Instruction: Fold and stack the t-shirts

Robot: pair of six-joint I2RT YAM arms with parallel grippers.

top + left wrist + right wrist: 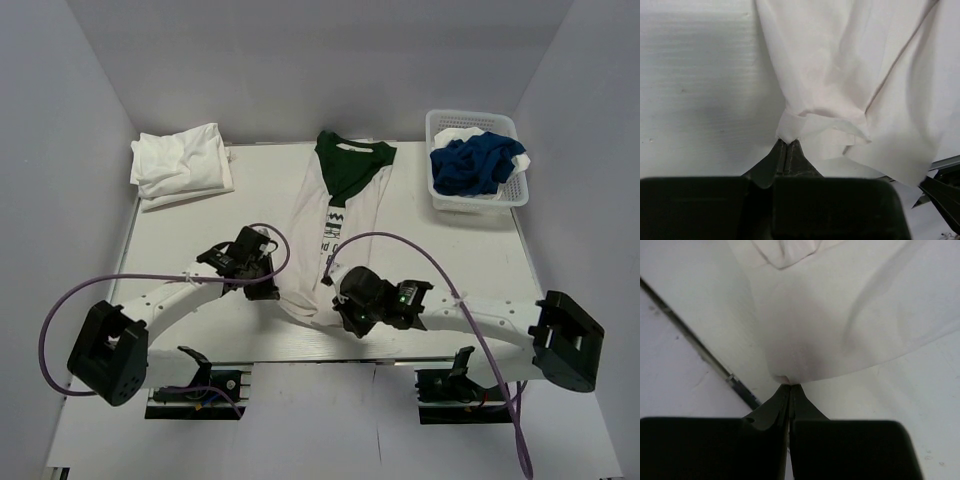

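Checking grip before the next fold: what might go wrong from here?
The left gripper and right gripper each pinch only a sliver of hem on the white-and-dark-green cloth t-shirt; a pull may slip it free. The shirt lies fairly flat in a long strip, but its hem is rumpled, so a fold may come out crooked.

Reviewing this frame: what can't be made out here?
Top view: print on the middle shirt, too small, partly folded under.
Top view: how many shirts the white pile holds; folds hide it.
Top view: what lies under the blue shirt in the basket.
Wrist views: cloth pinched inside left tool, right tool.
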